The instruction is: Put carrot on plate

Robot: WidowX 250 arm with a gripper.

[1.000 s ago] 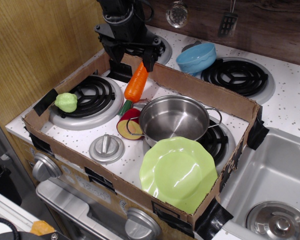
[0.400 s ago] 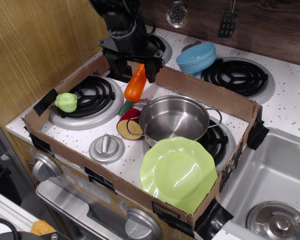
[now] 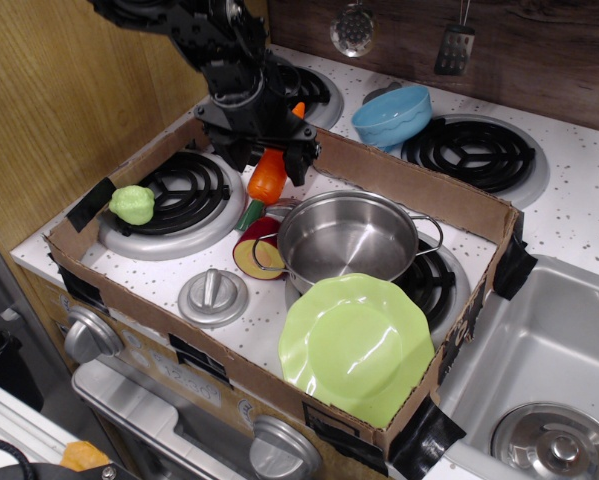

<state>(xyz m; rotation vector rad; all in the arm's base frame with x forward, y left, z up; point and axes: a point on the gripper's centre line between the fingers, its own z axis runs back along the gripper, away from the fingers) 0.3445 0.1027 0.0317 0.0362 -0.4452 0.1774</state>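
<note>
One view only, no readable writing, brand or label anywhere in it. Black gripper reaches in from upper left, fingers pointing down over the far edge of the cardboard box. Fingers are open around the carrot, one on each side of the orange body; doesn't look like a grasp yet, though any contact points are partly hidden by the gripper housing. Carrot rests tilted against the far cardboard wall, thick orange part up in the gripper, dark green stem end down and toward the left, reaching near the small red-and-yellow round piece; can't tell if the stem touches anything. Carrot sits between the left burner and the steel pot, just far-left of the pot's rim. Plate, lime green with wavy rim, lies at the near right of the box, leaning on the near cardboard wall, its far edge just beside or under the pot. Carrot and plate are well apart, pot between them. Pale green lumpy toy vegetable rests on the left edge of the left burner. Grey knob lid lies near-left of the pot. Blue bowl is outside the box, far side, beside the far right burner. Sink at right, a steel lid in it.
</note>
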